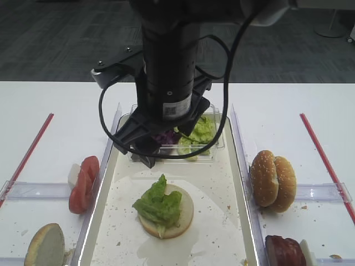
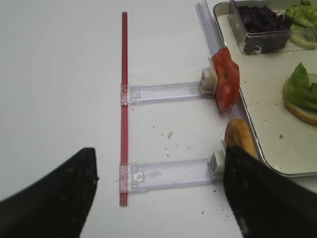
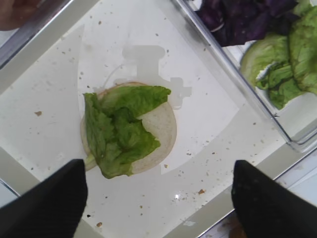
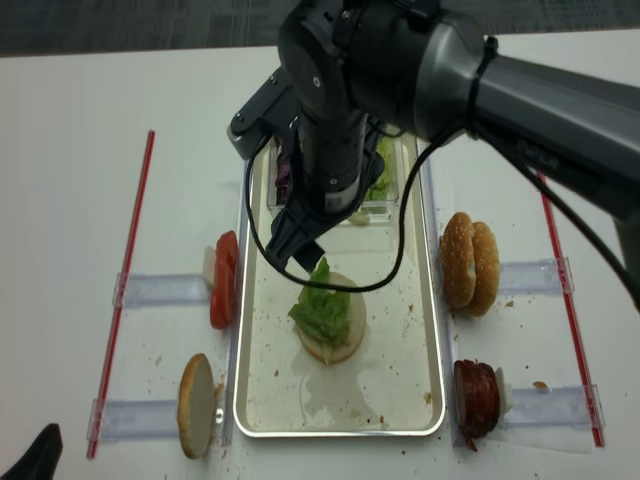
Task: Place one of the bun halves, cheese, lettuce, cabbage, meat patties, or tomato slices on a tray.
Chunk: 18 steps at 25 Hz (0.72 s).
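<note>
A pale bun half topped with a lettuce leaf lies in the middle of the tray. My right gripper hangs open above the tray just behind it, with nothing between its fingers. From overhead that gripper is over the tray's far half. Tomato slices and another bun half stand left of the tray; sesame bun halves and meat patties stand right of it. My left gripper is open over the bare table, left of the tray. No cheese is in view.
A clear tub at the tray's far end holds purple cabbage and more lettuce. Clear plastic holders and red strips lie on the white table on both sides.
</note>
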Tool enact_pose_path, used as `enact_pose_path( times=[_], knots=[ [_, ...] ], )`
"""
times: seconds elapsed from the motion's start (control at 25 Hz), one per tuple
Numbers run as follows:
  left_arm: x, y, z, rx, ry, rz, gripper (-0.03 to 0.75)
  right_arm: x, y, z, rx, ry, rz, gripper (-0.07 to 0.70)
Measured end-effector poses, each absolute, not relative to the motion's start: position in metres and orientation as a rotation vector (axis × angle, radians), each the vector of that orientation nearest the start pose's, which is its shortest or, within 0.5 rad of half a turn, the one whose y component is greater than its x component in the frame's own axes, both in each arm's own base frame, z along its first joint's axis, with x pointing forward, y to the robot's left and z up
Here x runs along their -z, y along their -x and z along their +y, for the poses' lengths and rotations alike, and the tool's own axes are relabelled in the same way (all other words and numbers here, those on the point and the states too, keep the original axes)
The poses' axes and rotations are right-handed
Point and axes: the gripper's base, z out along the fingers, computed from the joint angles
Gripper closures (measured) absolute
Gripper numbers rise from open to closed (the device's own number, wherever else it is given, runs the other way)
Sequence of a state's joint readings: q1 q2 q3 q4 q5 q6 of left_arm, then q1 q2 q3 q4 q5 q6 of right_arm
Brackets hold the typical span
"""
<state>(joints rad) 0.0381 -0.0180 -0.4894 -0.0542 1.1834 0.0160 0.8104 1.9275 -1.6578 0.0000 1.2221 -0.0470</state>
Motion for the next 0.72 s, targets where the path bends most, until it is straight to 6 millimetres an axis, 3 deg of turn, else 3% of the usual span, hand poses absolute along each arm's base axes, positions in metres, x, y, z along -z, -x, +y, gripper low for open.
enact_pose_path(
  times=[0.48, 0.72],
  knots=[
    [-0.265, 0.012, -0.005, 0.035, 0.017, 2.158, 0.224, -0.264, -0.28, 0.284, -0.055, 1.268, 2.69, 0.018],
    [-0.265, 0.012, -0.005, 0.035, 0.017, 2.158, 0.224, -0.264, -0.307, 0.255, -0.042, 1.136, 2.746, 0.018]
  ],
)
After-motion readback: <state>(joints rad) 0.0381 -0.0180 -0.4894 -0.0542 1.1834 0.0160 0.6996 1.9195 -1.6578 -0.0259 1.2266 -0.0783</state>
